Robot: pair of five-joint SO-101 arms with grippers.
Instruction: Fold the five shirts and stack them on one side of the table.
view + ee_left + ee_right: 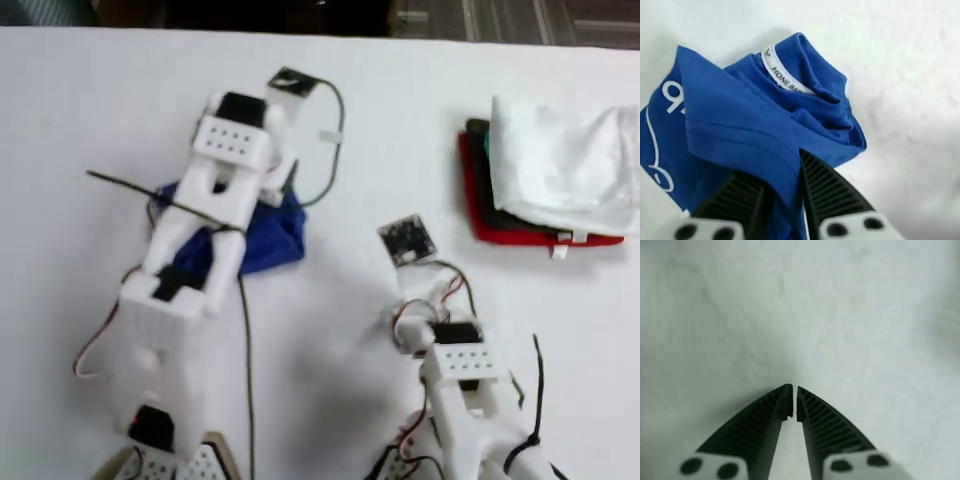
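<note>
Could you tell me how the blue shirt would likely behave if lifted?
Probably floppy: the blue shirt lies bunched in soft folds. Likely light: thin cloth sits pinched in the left end effector. Its folds may fall open.

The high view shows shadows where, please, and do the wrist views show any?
High view: soft shadow on the table between the arms; left wrist view: dim patch beside the blue shirt; right wrist view: faint shading before the right gripper.

blue shirt [278, 238] half under left arm [210, 195], lower stacked shirts [520, 238] mostly covered
</note>
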